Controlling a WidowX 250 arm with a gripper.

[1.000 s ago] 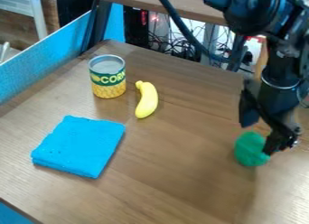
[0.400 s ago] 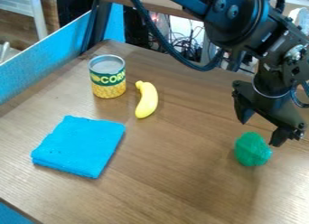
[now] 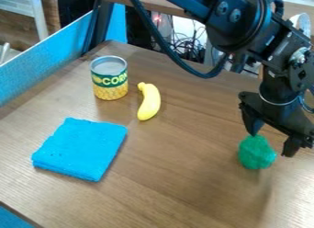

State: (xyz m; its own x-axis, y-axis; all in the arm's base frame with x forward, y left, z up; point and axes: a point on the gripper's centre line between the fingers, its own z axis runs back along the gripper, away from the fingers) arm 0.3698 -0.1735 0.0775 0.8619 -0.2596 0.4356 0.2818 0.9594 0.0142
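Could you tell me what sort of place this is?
Probably a robotics lab or workshop: a robot arm's gripper hangs over a wooden table, with tangled cables behind it.

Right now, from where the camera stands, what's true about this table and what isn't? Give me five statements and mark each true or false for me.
1. The robot's jaws are shut tight around the green object. False: they are parted, with their tips close to it.
2. The corn can stands upright. True.
3. The yellow banana lies on top of the blue cloth. False: it lies on the wooden table, apart from the cloth.
4. The blue cloth is folded into a flat bundle. True.
5. In the camera view, the green object is left of the banana. False: it is to the banana's right, and nearer the camera.
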